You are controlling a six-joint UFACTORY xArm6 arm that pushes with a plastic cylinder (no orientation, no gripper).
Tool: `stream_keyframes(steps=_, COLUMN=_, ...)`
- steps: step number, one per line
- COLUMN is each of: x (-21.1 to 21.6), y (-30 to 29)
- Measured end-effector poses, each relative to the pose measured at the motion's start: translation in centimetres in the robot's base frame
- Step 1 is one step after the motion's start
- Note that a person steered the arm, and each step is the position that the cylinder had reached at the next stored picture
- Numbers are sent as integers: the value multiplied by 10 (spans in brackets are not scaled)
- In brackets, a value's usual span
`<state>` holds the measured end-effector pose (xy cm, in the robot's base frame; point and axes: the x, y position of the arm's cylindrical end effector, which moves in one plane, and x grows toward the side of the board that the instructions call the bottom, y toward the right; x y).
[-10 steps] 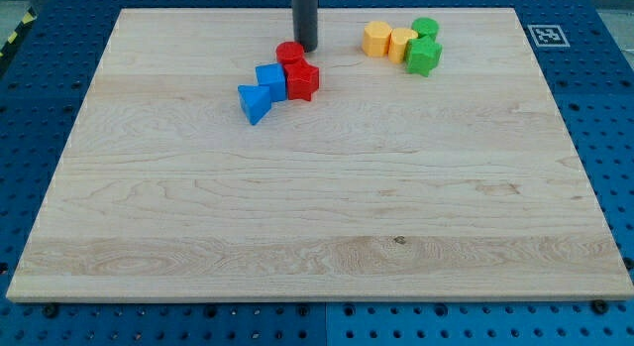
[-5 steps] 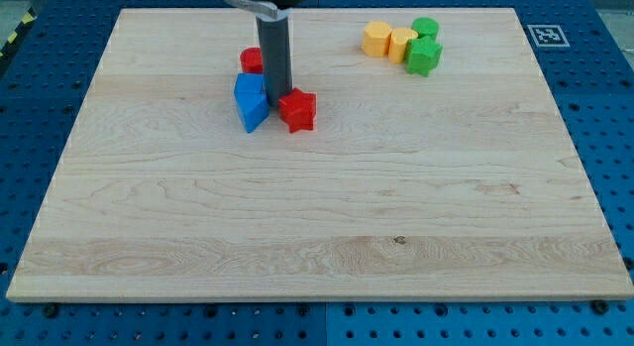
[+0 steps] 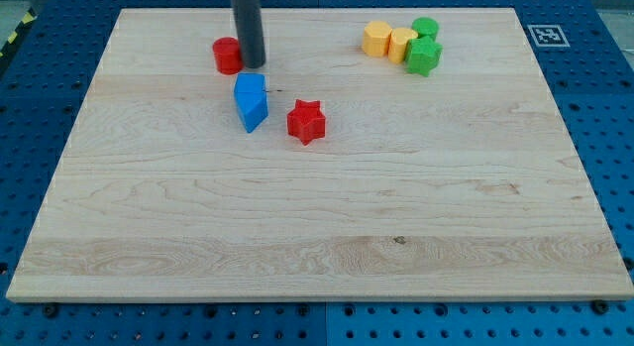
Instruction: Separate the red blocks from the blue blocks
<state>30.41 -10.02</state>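
My tip (image 3: 252, 65) has swung from between the blocks to touch the red cylinder (image 3: 227, 55), now shoved out to 11 o'clock of the blue blocks (image 3: 251, 101). The red star (image 3: 306, 121) sits apart at their 4 o'clock, so both reds look split off; I have no hand to open or close

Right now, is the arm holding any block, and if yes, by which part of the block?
Nothing is held. My tip only stands at the right side of the red cylinder, above the blue blocks; whether it touches the cylinder cannot be told.
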Motion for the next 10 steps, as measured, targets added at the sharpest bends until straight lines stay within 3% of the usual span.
stream_keyframes(steps=3, x=78, y=1)
stream_keyframes(steps=4, x=78, y=-17)
stream_keyframes(steps=5, x=44, y=-65)
stream_keyframes(steps=7, x=6, y=-42)
stream_keyframes(steps=8, x=4, y=-26)
stream_keyframes(steps=10, x=25, y=-93)
